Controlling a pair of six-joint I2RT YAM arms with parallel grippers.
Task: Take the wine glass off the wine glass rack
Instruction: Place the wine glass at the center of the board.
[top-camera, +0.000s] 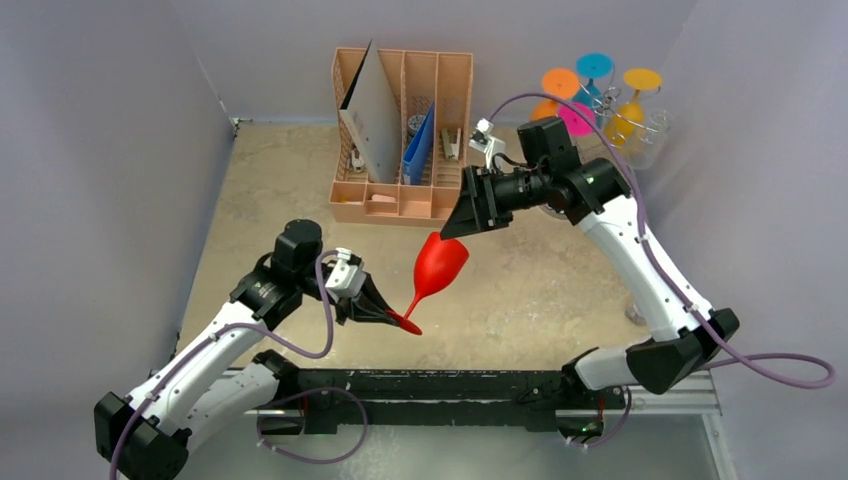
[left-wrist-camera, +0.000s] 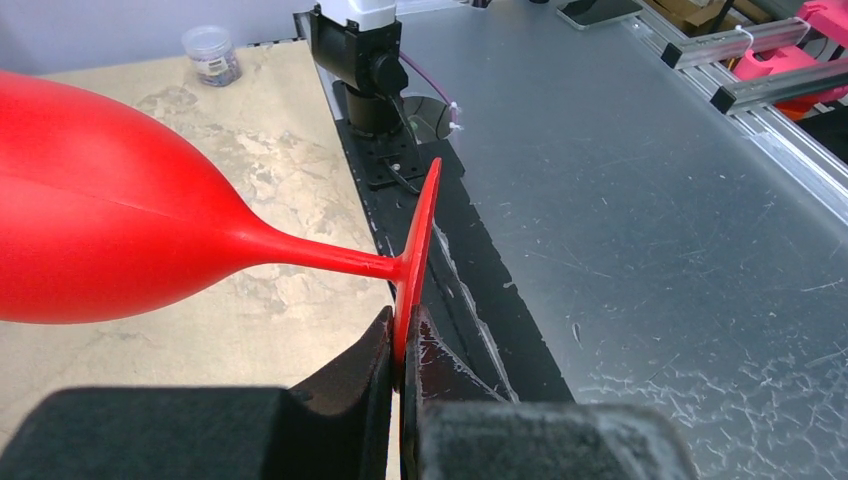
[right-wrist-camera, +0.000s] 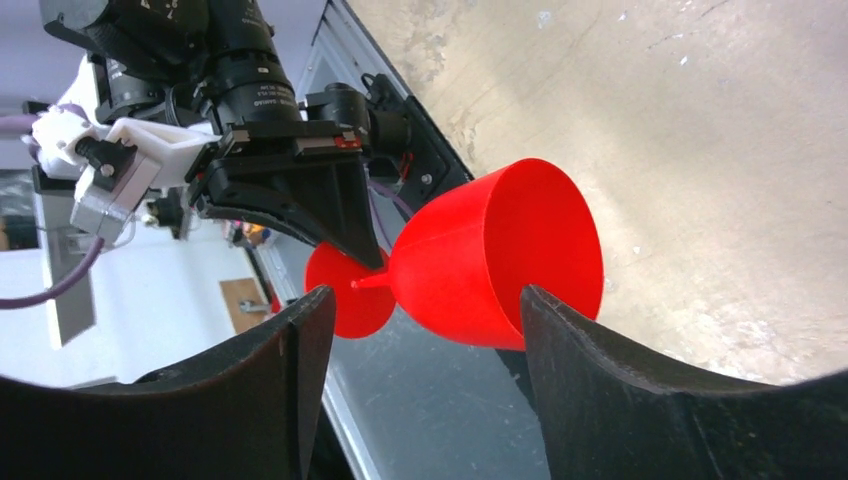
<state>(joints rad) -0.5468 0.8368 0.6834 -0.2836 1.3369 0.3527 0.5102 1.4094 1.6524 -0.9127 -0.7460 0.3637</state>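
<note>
ok so starting on the left: the left gripper (top-camera: 396, 316) is pressed tight on the flat round foot of an opaque red wine glass (top-camera: 440, 262), pinching the disc edge-on between its black fingers (left-wrist-camera: 350, 385). The glass hangs tilted over the mottled tan tabletop (top-camera: 560, 290), foot low and left, bowl up to the right. At the back sits a peach slotted desk organiser (top-camera: 400, 205). The right gripper (top-camera: 458, 228) is spread wide, one finger either side of the bowl's rim, with a clear gap on one side. The silver wire wine glass rack (top-camera: 610, 97) stands in the far right corner, well apart from the red glass, with orange, blue, yellow and pink glasses on it
</note>
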